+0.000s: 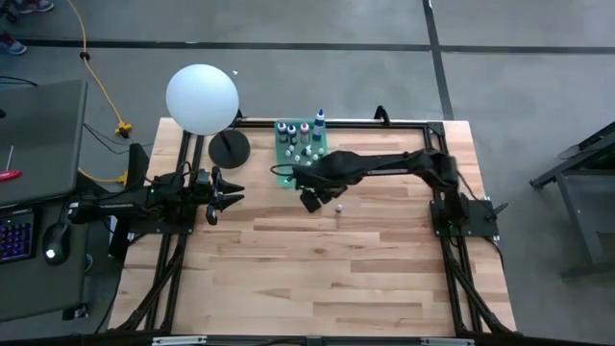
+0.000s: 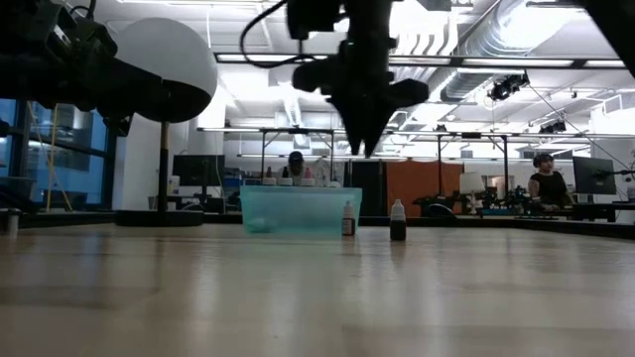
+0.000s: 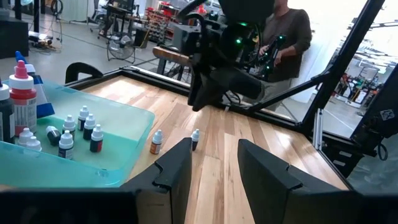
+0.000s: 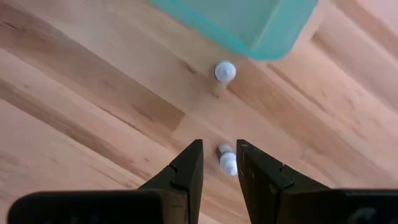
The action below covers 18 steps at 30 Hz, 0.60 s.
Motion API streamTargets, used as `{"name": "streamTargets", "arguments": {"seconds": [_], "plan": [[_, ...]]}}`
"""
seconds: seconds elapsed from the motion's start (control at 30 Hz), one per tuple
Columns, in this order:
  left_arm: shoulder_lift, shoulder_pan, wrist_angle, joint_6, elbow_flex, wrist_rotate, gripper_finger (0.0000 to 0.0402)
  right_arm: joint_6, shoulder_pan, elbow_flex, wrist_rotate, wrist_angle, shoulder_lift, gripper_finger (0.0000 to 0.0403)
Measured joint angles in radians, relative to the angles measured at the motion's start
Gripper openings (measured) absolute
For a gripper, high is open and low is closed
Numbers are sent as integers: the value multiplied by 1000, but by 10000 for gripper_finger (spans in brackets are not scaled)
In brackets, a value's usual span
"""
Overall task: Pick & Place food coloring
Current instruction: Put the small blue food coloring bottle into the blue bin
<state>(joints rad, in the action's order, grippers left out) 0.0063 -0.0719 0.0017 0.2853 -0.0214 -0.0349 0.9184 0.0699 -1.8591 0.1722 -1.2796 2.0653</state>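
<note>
The green translucent tray (image 1: 288, 159) at the table's far middle holds several small white-capped food coloring bottles (image 3: 65, 140) and a few taller ones (image 1: 318, 123). Two more small bottles stand upright on the wood just in front of the tray, one orange (image 3: 157, 142) and one dark (image 3: 195, 138). My right gripper (image 4: 219, 163) hangs above them, pointing down, slightly open. The white cap of one bottle (image 4: 227, 162) shows between its fingertips from above. In the low view the fingertips (image 2: 367, 147) are well above both bottles (image 2: 398, 220). My left gripper (image 3: 214, 168) is open and empty at the table's left.
A big white ball lamp (image 1: 202, 99) on a dark round base (image 1: 229, 149) stands at the far left beside the tray. Black frame rails (image 1: 384, 122) run along the table's far and side edges. A person (image 3: 287, 28) stands beyond the table. Bare wood lies toward the near edge.
</note>
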Motion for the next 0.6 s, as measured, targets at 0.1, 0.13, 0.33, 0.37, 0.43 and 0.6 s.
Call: {"name": "streamTargets", "arguments": {"seconds": [0.1, 0.13, 0.33, 0.37, 0.43, 0.6], "plan": [[0, 0, 0, 0, 0, 0, 129, 44, -13, 154, 42, 102, -100, 87], [0, 0, 0, 0, 0, 0, 129, 58, -19, 211, 69, 150, -132, 87], [0, 0, 0, 0, 0, 0, 129, 76, -76, 546, 138, 576, -327, 87], [0, 0, 0, 0, 0, 0, 129, 73, -81, 590, 139, 639, -349, 87], [0, 0, 0, 0, 0, 0, 129, 82, -87, 671, 147, 725, -391, 87], [0, 0, 0, 0, 0, 0, 129, 137, -86, 811, 129, 834, -438, 87]]}}
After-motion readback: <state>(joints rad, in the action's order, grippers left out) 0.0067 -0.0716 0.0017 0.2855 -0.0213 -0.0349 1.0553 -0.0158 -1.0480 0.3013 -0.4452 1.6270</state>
